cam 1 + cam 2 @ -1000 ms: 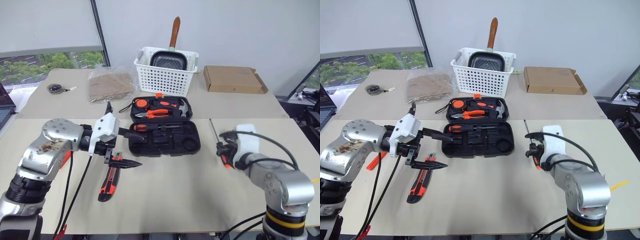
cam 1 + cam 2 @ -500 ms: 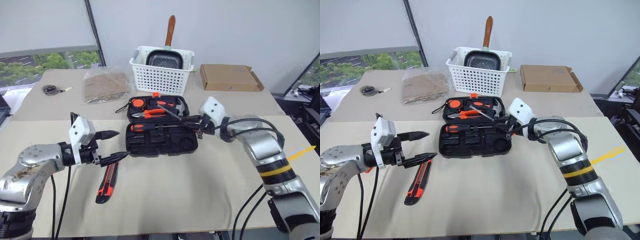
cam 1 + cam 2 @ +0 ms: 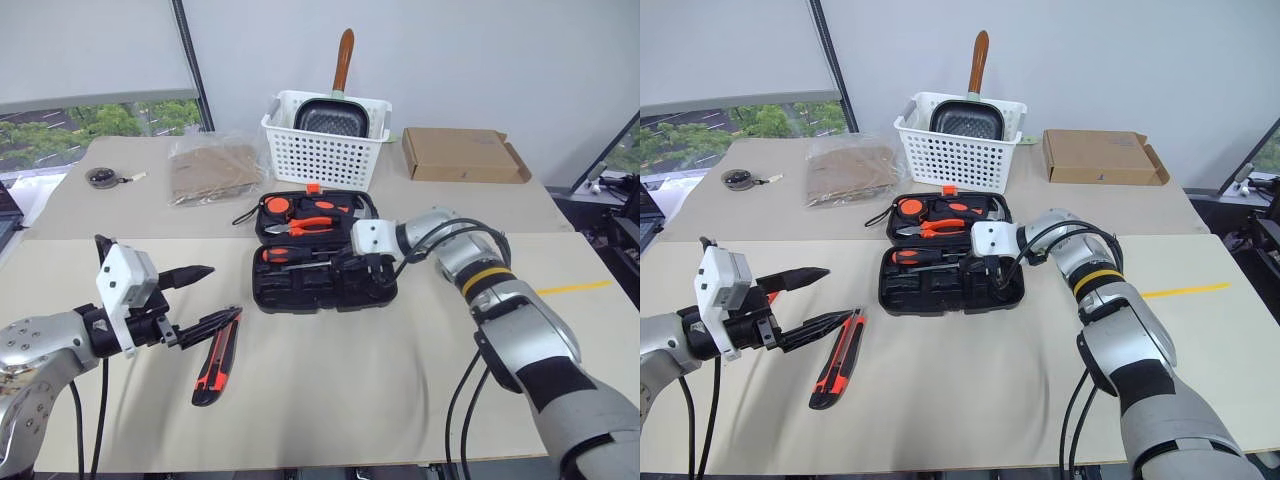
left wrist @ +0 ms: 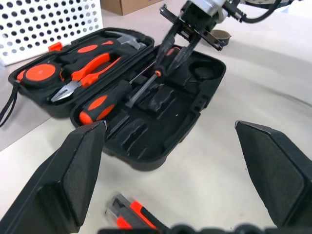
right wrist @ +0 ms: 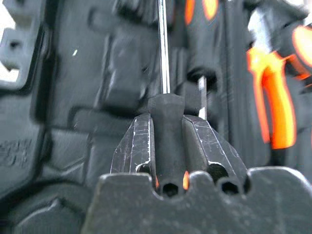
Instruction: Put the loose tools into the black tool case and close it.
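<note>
The black tool case [image 3: 290, 298] lies open in the middle of the table. One black-and-orange screwdriver [image 4: 100, 106] rests in its front half. My right gripper [image 3: 360, 263] hangs over the right part of that half, shut on the black handle of a second screwdriver [image 5: 164, 58]. Its steel shaft points across the moulded slots. An orange-and-black utility knife [image 3: 217, 357] lies on the table in front of the case's left corner. My left gripper [image 3: 220, 291] hovers open just left of the knife, holding nothing.
Orange-handled pliers [image 3: 312, 224] and a hammer sit in the case's rear half. Behind the case stand a white basket [image 3: 322, 150] with a pan, a cardboard box [image 3: 465, 156] and a plastic bag [image 3: 210, 170]. A round tape measure [image 3: 105, 177] lies far left.
My right arm swung in from the right side of the table and rolled its wrist, bringing the screwdriver over the case. My left gripper drew back to the left, still open.
</note>
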Robot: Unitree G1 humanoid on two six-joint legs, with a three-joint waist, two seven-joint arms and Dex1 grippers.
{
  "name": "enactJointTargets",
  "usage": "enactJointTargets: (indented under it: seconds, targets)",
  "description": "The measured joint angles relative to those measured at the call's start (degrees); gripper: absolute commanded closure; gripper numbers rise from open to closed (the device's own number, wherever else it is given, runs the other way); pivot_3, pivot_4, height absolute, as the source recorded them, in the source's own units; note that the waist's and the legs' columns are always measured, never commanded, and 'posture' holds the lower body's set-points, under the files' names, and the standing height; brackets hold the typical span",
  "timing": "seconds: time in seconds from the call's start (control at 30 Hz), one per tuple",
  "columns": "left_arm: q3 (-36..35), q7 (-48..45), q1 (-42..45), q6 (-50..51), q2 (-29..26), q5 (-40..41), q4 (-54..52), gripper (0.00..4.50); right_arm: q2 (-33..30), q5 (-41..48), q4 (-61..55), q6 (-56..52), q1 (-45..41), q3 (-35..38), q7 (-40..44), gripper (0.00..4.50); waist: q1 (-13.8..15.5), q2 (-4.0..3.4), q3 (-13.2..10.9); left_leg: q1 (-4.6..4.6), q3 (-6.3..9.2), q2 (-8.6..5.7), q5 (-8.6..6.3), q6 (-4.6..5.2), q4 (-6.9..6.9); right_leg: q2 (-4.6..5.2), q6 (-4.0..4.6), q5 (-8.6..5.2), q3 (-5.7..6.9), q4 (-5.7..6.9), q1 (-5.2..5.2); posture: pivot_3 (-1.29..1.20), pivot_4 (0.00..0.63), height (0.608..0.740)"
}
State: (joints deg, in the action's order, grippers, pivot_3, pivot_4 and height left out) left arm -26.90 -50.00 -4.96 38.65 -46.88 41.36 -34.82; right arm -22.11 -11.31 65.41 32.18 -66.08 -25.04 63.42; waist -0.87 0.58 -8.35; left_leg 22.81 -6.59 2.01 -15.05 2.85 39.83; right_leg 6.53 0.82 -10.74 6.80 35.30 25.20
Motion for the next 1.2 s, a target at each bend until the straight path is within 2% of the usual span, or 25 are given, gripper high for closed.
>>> enactJointTargets:
  seconds: [0.23, 0.3, 0.37, 0.6, 0.7, 0.8, 0.93, 1.03, 1.2]
  targets:
    - [-0.79, 1.51, -0.4, 0.02, -0.01, 0.87, -0.49, 0.0, 0.88, -1.97, 4.45, -0.13, -1.56, 1.23, -2.01, 3.98, -0.02, -0.01, -0.01, -0.15, 0.03, 0.03, 0.11, -0.21, 0.01, 0.0, 0.03, -0.15, -0.04, 0.39, 0.04, 0.0, 0.15, 0.7]
    - [-0.79, 1.71, -0.38, 0.02, -0.06, 0.89, -0.48, 0.0, 1.18, -2.0, 4.81, -0.68, -1.56, 1.68, -2.24, 2.98, -0.02, -0.01, -0.01, -0.25, 0.02, 0.03, 0.15, -0.28, 0.0, 0.0, -0.1, -0.36, -0.07, 0.53, 0.02, 0.0, 0.15, 0.7]
    - [-0.78, 1.75, -0.36, 0.02, -0.15, 0.95, -0.48, 0.0, 1.4, -1.99, 4.91, -1.91, -1.67, 2.6, -2.4, 2.45, -0.01, -0.01, -0.01, -0.33, 0.03, 0.06, 0.18, -0.34, -0.01, -0.01, -0.02, -0.41, -0.07, 0.63, 0.01, 0.0, 0.15, 0.7]
    - [-0.43, 1.62, 0.54, 0.01, -1.03, 1.08, -0.37, 0.0, 1.44, -1.91, 4.92, -2.61, -2.1, 4.4, -2.21, 0.05, -0.01, -0.01, -0.01, -0.43, 0.03, 0.15, 0.13, -0.57, -0.03, -0.05, 0.11, -0.51, -0.05, 0.78, 0.0, 0.0, 0.15, 0.7]
    - [-0.24, 1.49, 0.63, 0.0, -1.15, 1.18, -0.2, 0.0, 1.86, 1.16, 4.79, -3.53, -2.1, 8.03, 0.5, 0.05, -0.03, -0.01, -0.01, -0.42, 0.03, 0.16, 0.16, -0.51, -0.04, -0.07, 0.12, -0.51, -0.05, 0.77, 0.0, 0.0, 0.15, 0.7]
    - [0.42, 1.41, 1.4, -0.02, -1.17, 1.29, 0.49, 0.0, 5.15, 9.83, 3.52, -10.07, -2.16, 16.24, 5.21, 0.05, -0.19, -0.01, -0.01, -0.42, 0.03, 0.23, 0.22, -0.41, -0.07, -0.11, 0.24, -0.46, -0.04, 0.77, -0.01, 0.0, 0.15, 0.7]
    - [1.12, 1.38, 1.86, -0.27, -1.17, 1.22, 1.07, 0.0, 7.17, 14.41, 2.7, -15.74, -2.14, 20.53, 6.45, 1.11, -0.15, -0.02, -0.02, -0.42, 0.03, 0.26, 0.2, -0.44, -0.08, -0.1, 0.45, -0.39, 0.01, 0.76, -0.01, 0.0, 0.15, 0.7]
    - [1.45, 1.36, 2.46, -0.76, -1.17, 0.85, 2.06, 0.0, 8.55, 16.71, 2.62, -19.87, -1.03, 23.54, 5.19, 2.13, -0.01, -0.02, -0.02, -0.41, 0.04, 0.26, 0.13, -0.57, -0.09, -0.09, 0.54, -0.36, 0.05, 0.74, -0.01, 0.0, 0.15, 0.7]
    - [1.63, 1.04, 3.02, -0.96, -1.27, 0.6, 2.68, 0.0, 8.91, 15.79, 2.7, -20.38, 1.91, 23.49, 2.68, 3.92, 0.02, -0.04, -0.03, -0.37, 0.02, 0.25, 0.12, -0.53, -0.09, -0.09, 0.46, -0.41, 0.04, 0.7, 0.01, 0.0, 0.15, 0.7]
